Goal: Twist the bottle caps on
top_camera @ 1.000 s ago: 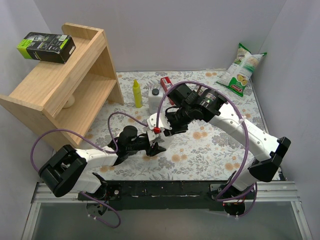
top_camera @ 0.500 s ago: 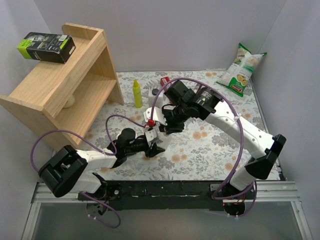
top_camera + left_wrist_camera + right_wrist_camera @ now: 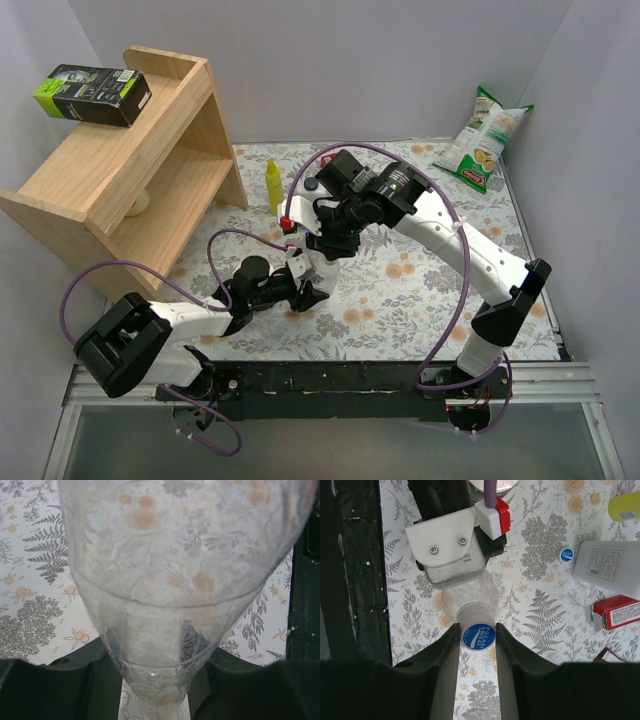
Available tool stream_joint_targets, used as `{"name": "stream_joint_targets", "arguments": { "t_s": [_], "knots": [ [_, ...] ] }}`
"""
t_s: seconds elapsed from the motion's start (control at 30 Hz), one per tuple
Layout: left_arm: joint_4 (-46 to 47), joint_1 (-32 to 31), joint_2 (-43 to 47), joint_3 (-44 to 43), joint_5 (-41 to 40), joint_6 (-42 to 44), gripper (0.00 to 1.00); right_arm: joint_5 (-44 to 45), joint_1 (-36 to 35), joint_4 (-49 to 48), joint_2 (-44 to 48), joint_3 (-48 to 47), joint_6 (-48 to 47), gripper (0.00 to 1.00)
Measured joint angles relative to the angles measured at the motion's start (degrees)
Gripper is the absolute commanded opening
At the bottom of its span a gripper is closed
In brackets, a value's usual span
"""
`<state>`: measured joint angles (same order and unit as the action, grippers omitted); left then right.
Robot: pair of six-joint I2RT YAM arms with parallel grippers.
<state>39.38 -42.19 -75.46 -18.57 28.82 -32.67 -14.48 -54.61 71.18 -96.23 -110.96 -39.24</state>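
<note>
Since the earlier frame the right gripper (image 3: 477, 630) has swung left to sit over the bottle (image 3: 170, 580). Its jaws pinch a blue cap (image 3: 477, 636) seated on the bottle's neck; the left gripper (image 3: 155, 680) has its jaws clamped on the bottle's body. Advice: keep the cap square to the neck, press lightly, twist while the left holds firm.

Top view looks down from high above the bottle (image 3: 175, 580); left wrist view presses against its side. Right wrist view looks down close onto its top; all three share it.
</note>
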Motion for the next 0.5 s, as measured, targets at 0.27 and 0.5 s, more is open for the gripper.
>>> {"name": "stream_joint_targets", "arguments": {
  "t_s": [0.27, 0.5],
  "knots": [
    [-0.1, 0.0, 1.3, 0.0, -0.7, -0.3, 0.0, 2.6, -0.2, 2.7, -2.3, -10.1, 4.0, 0.79],
    [-0.4, 0.0, 1.3, 0.0, -1.2, -0.8, 0.0, -0.4, -0.2, 0.2, 3.7, -5.3, 4.1, 0.98]
  ]
}}
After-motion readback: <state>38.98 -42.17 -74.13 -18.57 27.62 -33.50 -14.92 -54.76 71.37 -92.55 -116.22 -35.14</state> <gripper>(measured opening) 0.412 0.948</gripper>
